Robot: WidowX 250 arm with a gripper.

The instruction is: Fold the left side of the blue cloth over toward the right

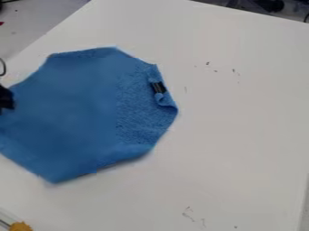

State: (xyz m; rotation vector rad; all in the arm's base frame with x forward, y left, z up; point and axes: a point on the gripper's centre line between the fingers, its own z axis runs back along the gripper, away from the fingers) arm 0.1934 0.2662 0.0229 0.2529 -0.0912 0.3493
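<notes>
One small yellow-orange piece (21,226) with a bumpy rim sits at the near left corner, a thin dark rod (5,224) running up to it from the left. To its right, the near part of the white tabletop (241,135) carries faint reddish and grey scuffs (188,214).

Farther back, a blue cloth (72,113) lies spread over the left half of the tabletop, its outline many-cornered, roughly like a blunt polygon. Most of its face looks smooth and even; toward the right it turns to a looped, nubbly pile like terry towelling. The right border curls over in a small soft fold (163,99), and a black label (159,87) with pale markings sits just beside that fold. A slim shadow follows the lower right hem.

At the left edge of the view, the black gripper (5,98) is at the cloth's left side, mostly cut off; whether it is clenched on the fabric or released, I cannot tell. Just above it curves a thin dark wire (2,67).

Beyond the cloth, dark flecks (233,70) dot the matte, flat tabletop. Past its slanting far left edge is a greyish surface (36,22); behind the far right edge lie dark, indistinct objects (271,5).
</notes>
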